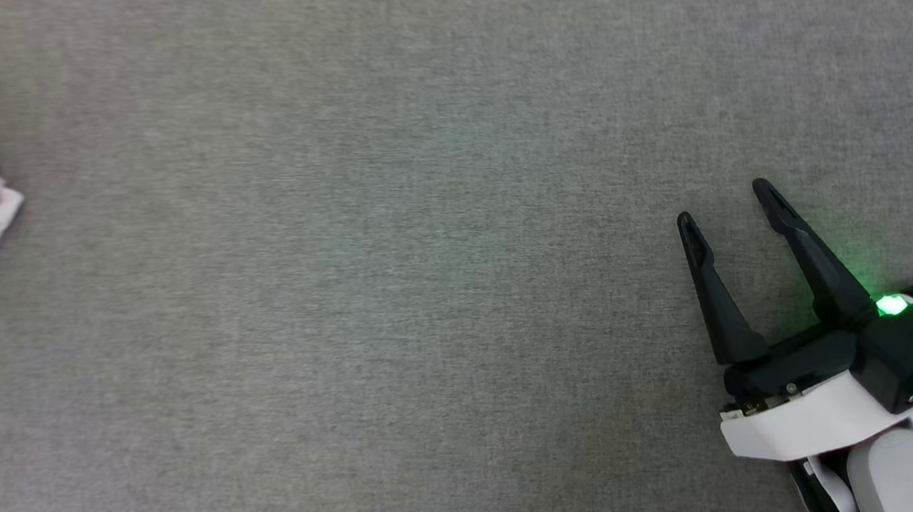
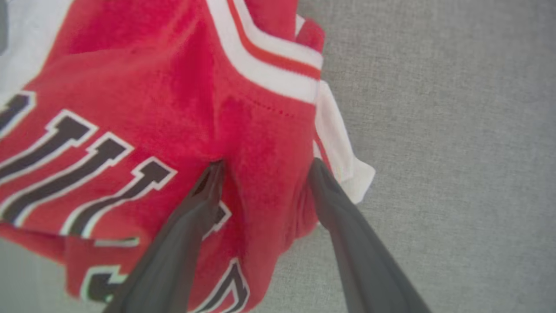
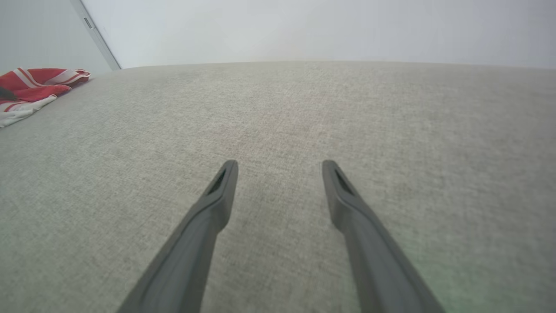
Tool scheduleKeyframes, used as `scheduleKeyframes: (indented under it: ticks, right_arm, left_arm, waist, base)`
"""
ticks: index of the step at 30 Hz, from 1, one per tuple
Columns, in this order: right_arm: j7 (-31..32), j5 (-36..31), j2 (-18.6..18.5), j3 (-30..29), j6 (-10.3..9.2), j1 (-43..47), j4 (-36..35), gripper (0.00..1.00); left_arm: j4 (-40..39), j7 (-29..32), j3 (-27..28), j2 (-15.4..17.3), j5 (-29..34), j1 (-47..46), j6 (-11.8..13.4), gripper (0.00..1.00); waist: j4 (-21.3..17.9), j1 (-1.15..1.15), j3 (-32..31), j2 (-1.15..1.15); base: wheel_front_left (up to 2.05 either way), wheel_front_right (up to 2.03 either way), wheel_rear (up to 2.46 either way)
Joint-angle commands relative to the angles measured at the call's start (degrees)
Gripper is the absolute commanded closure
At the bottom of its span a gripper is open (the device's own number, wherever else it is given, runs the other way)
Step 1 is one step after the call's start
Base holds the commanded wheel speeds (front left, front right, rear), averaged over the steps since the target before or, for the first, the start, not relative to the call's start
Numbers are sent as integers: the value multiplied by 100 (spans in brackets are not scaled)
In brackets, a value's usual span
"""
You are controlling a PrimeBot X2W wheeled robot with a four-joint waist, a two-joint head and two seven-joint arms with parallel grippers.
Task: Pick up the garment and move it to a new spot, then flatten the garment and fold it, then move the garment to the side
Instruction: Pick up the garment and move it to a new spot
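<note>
left gripper is spread wide, both tips still above the crumpled garment — a ridge of red cloth sits below its fingers, jaws not closed on it. right gripper is wide open too, over the grey fabric surface — garment's well off to its left.

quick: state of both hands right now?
Left hand: open, above a fold of the garment, not closed on it.
Right hand: open, holding nothing.
</note>
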Motion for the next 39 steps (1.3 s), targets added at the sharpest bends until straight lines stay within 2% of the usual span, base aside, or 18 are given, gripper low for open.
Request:
scheduleKeyframes:
  ticks: [1, 7, 8, 9, 15, 20, 30, 35, 39]
  right_arm:
    - [8, -40, -12, -36, -7, 3, 82, 0]
    - [38, -90, -19, 10, -7, 42, 126, 0]
    - [38, -96, -19, 14, -7, 42, 138, 0]
    - [38, -99, -19, 17, -6, 38, 153, 0]
    - [36, -113, -17, 42, -6, 60, 196, 0]
    - [16, -21, -14, 109, -5, 66, 240, 0]
    - [-2, 310, -8, 158, -5, 249, 565, 0]
    - [-2, 477, -7, 129, -5, 408, 722, 0]
    - [-2, 584, -6, 145, -5, 495, 785, 0]
  left_arm:
    - [19, 84, -82, -2, -28, -29, 8, 0]
    - [243, 193, -419, -190, 26, -6, 8, 1]
    - [274, 186, -465, -246, 0, -6, 8, 53]
    - [300, 189, -505, -303, -54, -3, 8, 100]
    - [398, -27, -553, -328, -178, -53, 7, 100]
    - [499, -546, -264, -198, -440, -187, 7, 100]
    - [-463, -1159, -210, -131, -927, 140, 6, 100]
    - [-1194, -1308, -276, -293, -1186, 354, 6, 100]
    - [-1758, -1347, -491, -462, -1084, 500, 7, 100]
  waist:
    - [-90, -1, 146, 0]
    - [-81, -1, 275, 0]
    - [-75, -1, 278, 0]
    - [-69, -1, 275, 0]
    - [-28, -1, 119, 0]
    - [-18, -1, -278, 0]
    - [112, -1, -1496, 0]
    - [173, -1, -2033, 0]
    - [158, -1, -2328, 0]
  base:
    - [0, 0, 0]
    - [0, 0, 0]
    - [0, 0, 0]
    - [0, 0, 0]
    - [0, 0, 0]
    - [0, 0, 0]
    - [0, 0, 0]
    - [0, 0, 0]
    - [0, 0, 0]
